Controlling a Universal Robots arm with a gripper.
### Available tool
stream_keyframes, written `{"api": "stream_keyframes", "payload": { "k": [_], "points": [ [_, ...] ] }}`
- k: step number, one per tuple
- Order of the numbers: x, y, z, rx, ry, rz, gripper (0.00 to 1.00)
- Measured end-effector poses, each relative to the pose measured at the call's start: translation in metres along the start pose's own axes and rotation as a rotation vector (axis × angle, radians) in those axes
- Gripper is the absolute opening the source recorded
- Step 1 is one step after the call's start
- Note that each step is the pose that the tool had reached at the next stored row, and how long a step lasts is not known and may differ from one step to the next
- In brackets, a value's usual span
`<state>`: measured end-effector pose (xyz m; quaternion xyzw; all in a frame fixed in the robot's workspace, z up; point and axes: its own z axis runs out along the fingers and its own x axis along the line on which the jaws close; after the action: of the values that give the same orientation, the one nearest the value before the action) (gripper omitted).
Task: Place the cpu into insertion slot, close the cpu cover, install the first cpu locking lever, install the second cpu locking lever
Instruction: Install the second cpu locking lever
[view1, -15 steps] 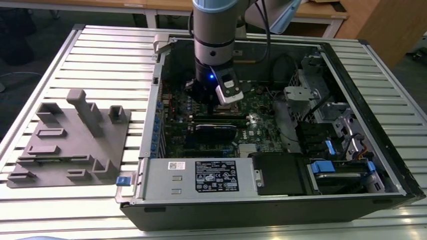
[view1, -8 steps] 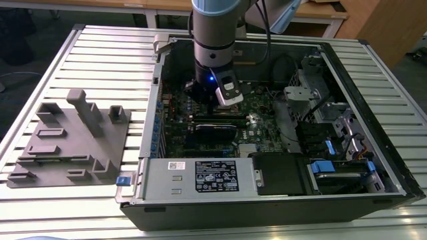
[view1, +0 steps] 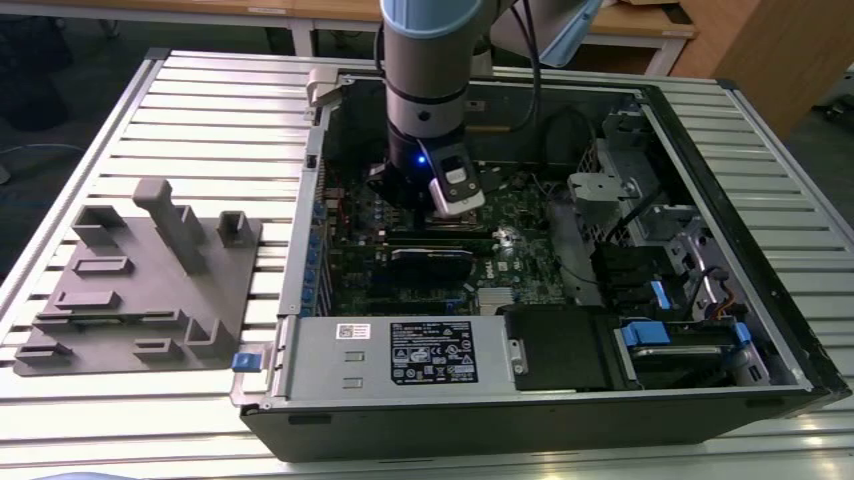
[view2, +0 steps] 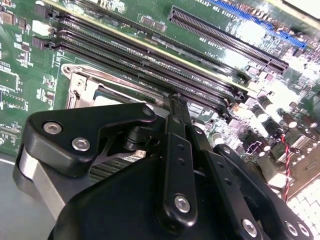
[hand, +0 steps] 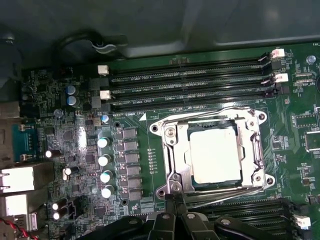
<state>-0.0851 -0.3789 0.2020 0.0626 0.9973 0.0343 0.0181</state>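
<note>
Cpu (hand: 216, 154) sat in insertion slot (hand: 176, 165), centre-right of first wrist view, cpu cover (hand: 252, 150) down. Gripper (hand: 174, 199) fingers together at the lever; press steadily, avoid slipping.

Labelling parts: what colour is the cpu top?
Pale grey, metallic; the cpu shows best in the first wrist view.

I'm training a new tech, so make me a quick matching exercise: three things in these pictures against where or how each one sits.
Things:
1. cpu
2. cover
3. claw

States:
A. closed flat around the chip, framing it
B. lying in the socket, grey top showing through the window
C. tips down at the socket's edge

Pairs: 1-B, 2-A, 3-C
</note>
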Motion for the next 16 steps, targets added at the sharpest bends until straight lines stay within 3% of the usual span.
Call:
{"api": "stream_keyframes", "payload": {
  "k": [16],
  "points": [
    [0.0015,-0.0045,0.0017,-0.0509,0.0063,0.002,0.11]
  ]
}}
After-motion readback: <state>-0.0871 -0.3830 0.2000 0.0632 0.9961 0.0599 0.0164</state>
